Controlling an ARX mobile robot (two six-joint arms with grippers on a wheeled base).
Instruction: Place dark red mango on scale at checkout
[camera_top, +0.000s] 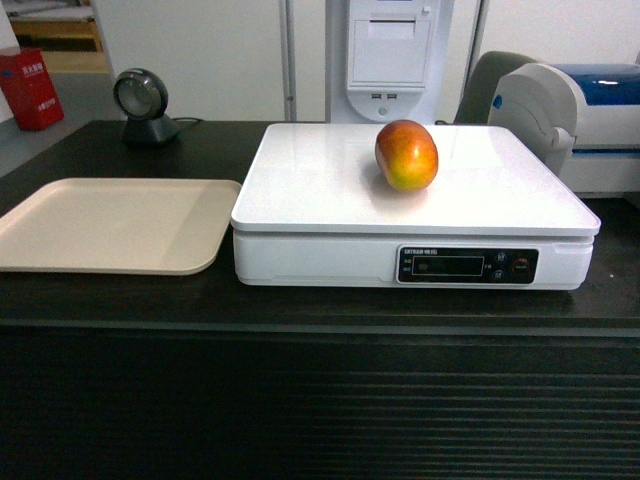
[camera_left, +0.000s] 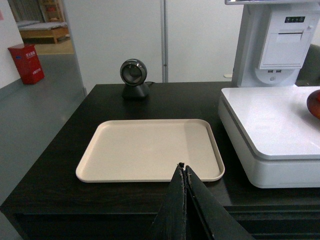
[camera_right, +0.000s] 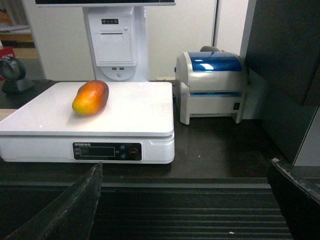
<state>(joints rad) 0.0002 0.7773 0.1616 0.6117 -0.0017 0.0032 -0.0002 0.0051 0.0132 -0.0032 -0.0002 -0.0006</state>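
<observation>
The dark red mango (camera_top: 406, 154) lies on the glossy top plate of the white scale (camera_top: 330, 190), red above and orange-yellow below, free of both grippers. It also shows in the right wrist view as the mango (camera_right: 90, 97) on the scale (camera_right: 135, 112). The scale stands on the dark checkout counter (camera_top: 300, 310) with its ribbed front. My left gripper (camera_left: 183, 167) is shut with nothing in it, hanging before the counter's front edge by the beige tray. My right gripper (camera_right: 185, 165) is open wide, in front of the ribbed counter face, well short of the scale.
A beige tray (camera_top: 110, 225) lies left of the scale. A round barcode scanner (camera_top: 142, 105) stands at the back left. A white and blue label printer (camera_top: 575, 120) sits right of the scale, and a white kiosk (camera_top: 390, 60) stands behind it.
</observation>
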